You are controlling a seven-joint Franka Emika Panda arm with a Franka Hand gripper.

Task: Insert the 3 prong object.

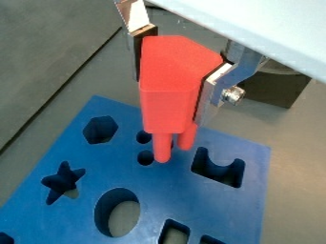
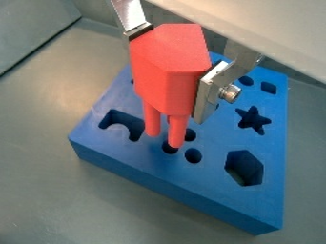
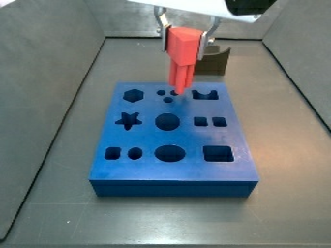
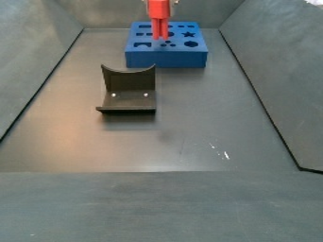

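The 3 prong object [image 1: 173, 81] is a red-orange peg, held upright between the silver fingers of my gripper [image 1: 176, 71], which is shut on its blocky body. It shows in both wrist views [image 2: 166, 67] and both side views [image 3: 184, 48] [image 4: 159, 11]. It hangs over the far part of the blue block [image 3: 175, 167]. Its slender prongs [image 2: 166, 129] hang above and a little to the side of the small round holes [image 2: 192, 154] in the block's top. The prong tips are still clear of the holes.
The blue block [image 1: 76, 143] also has hexagon [image 3: 131, 96], star [image 3: 128, 120], oval [image 3: 169, 152] and arch [image 1: 219, 167] cutouts. The dark fixture [image 4: 127, 90] stands on the grey floor apart from the block. Sloping grey walls [image 4: 38, 85] enclose the floor.
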